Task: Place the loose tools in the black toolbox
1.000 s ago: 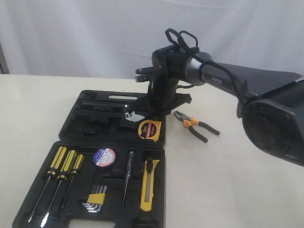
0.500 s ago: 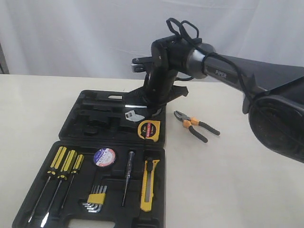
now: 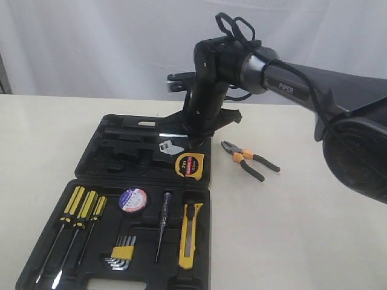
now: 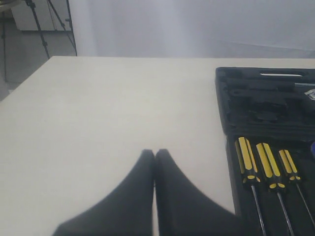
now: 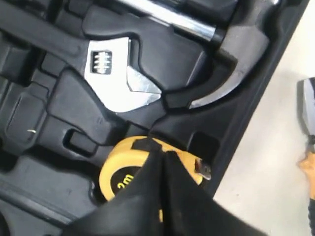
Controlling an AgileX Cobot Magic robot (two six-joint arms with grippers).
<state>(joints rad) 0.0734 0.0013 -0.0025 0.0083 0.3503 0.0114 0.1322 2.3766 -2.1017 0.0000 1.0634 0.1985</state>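
The black toolbox (image 3: 97, 151) lies open on the table, both halves flat. The yellow tape measure (image 3: 189, 164) sits in the far half's right corner, beside a silver wrench (image 3: 167, 147). In the near half lie the tape roll (image 3: 133, 199) and the utility knife (image 3: 190, 235). On the bare table to the right of the box lie the pliers (image 3: 249, 159). My right gripper (image 3: 195, 138) hangs shut and empty just above the tape measure (image 5: 123, 173); its tips (image 5: 164, 153) cover part of it. My left gripper (image 4: 155, 152) is shut over bare table left of the toolbox (image 4: 224, 98).
Three yellow-black screwdrivers (image 3: 78, 208), a bundle of hex keys (image 3: 123, 251) and a thin tester screwdriver (image 3: 163, 220) fill the near half. A hammer head (image 5: 231, 59) lies by the wrench (image 5: 118, 78). A white curtain backs the table. The left arm is outside the exterior view.
My right gripper has risen from the tape measure and shifted slightly left. The tape measure stays in its corner of the box. Nothing else has moved.
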